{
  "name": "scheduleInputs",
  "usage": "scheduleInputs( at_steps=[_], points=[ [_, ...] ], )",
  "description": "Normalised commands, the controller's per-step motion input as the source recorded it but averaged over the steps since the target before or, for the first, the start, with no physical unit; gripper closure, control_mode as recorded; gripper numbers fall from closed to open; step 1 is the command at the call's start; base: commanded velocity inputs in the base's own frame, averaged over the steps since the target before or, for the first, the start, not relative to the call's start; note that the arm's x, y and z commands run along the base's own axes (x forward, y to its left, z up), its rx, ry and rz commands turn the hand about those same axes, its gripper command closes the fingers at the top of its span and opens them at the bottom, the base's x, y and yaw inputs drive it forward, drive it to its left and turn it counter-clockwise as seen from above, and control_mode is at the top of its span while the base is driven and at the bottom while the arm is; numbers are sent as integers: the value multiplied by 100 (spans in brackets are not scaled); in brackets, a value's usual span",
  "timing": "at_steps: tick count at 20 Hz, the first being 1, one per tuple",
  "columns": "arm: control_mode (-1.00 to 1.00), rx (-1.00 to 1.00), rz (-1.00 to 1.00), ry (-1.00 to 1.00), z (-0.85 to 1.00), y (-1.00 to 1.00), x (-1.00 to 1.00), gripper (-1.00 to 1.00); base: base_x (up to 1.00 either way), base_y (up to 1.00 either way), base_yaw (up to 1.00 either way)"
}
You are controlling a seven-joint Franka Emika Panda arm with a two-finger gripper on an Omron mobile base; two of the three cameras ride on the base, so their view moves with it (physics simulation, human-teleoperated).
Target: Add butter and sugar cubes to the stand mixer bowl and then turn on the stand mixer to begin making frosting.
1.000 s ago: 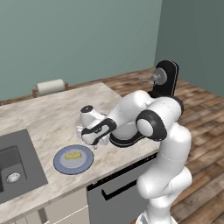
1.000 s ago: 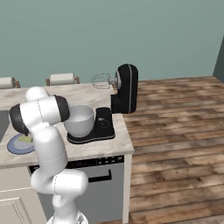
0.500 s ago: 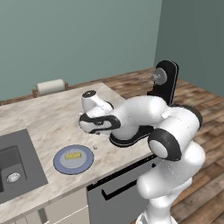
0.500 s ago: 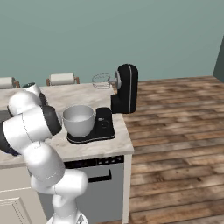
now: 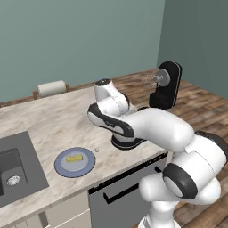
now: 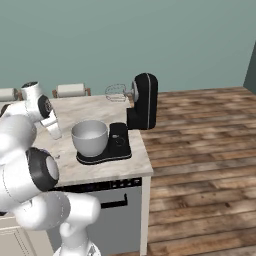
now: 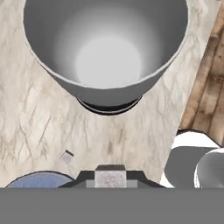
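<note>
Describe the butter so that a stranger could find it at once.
On the marble counter, between the sink and the black stand mixer, lies a round blue-grey plate. The butter is the small yellow stick lying on it.

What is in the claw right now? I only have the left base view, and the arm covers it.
Observer: The hand view shows a tiny whitish-grey sugar cube pinched between the claw tips.
Operator: Is anything in the bowl yet?
Observer: No. The hand view looks straight into the deep silvery-white metal mixer bowl, and its inside is bare.
Operator: Is the claw over it?
Observer: Not yet. In the right base view the claw hangs beside the mixer bowl, short of its rim, above the counter.
</note>
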Motion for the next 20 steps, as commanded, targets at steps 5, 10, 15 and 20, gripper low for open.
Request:
scheduleInputs(
  at_steps=[5,10,15,20],
  points=[
    [-100,1,-11,-3,38,-65,-2,100,0,0,0],
    [-100,5,-5,-3,47,-42,27,100,0,0,0],
    [-100,2,0,3,24,-19,57,100,0,0,0],
    [-100,0,-1,9,-19,-7,60,100,0,0,0]
  ],
)
